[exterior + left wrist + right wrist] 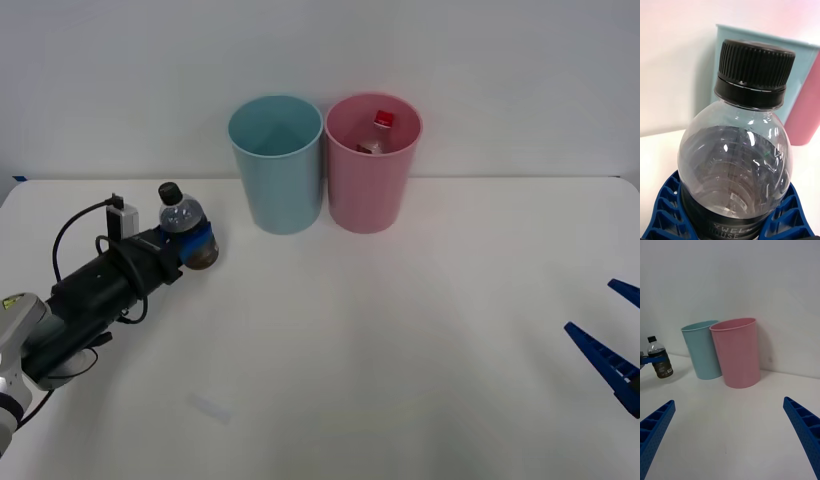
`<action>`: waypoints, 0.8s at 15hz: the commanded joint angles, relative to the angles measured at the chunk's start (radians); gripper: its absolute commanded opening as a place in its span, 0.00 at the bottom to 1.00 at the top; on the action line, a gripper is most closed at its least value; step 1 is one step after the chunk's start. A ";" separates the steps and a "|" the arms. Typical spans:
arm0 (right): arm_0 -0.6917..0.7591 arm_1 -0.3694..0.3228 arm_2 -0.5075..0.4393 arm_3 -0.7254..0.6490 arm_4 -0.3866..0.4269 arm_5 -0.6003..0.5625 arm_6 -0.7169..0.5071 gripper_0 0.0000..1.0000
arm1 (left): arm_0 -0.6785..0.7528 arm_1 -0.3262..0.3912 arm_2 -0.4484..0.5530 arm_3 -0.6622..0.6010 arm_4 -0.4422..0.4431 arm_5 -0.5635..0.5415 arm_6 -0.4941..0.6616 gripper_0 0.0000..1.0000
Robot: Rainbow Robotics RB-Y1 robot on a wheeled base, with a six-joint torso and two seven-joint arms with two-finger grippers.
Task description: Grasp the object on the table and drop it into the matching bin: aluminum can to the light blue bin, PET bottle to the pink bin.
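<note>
- Fingers [655, 431] of the right claw [612, 340] stand spread wide apart with nothing between them, low at the right edge of the white counter [400, 330].
- On the left side, the left claw [188, 243] is clamped around the middle of the PET bottle [184, 228], its blue ribbed fingers [668, 210] pressed on both flanks.
- That bottle stands upright, black cap up, dark liquid in its lower part, left of the bins.
- Farther back, the light blue bin [276, 165] and the pink bin [371, 165] stand touching, side by side, against the wall.
- A red-capped bottle [378, 132] lies inside the pink one.
</note>
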 commanded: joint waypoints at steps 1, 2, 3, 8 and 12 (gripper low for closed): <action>0.000 0.000 0.000 0.000 0.000 0.000 0.000 1.00 | 0.047 0.059 0.001 -0.119 0.026 0.008 0.074 0.00; 0.000 0.000 0.000 0.000 0.000 0.000 0.000 1.00 | 0.067 0.073 0.009 -0.176 0.026 0.010 0.111 0.00; 0.000 0.000 0.000 0.000 0.000 0.000 0.000 1.00 | 0.084 0.085 0.020 -0.230 0.026 0.011 0.151 0.00; 0.000 0.000 0.000 0.000 0.000 0.000 0.000 1.00 | 0.076 0.106 0.078 -0.414 -0.066 0.033 0.355 0.00; 0.000 0.000 0.000 0.000 0.000 0.000 0.000 1.00 | -0.005 0.085 0.093 -0.441 -0.089 0.071 0.405 0.00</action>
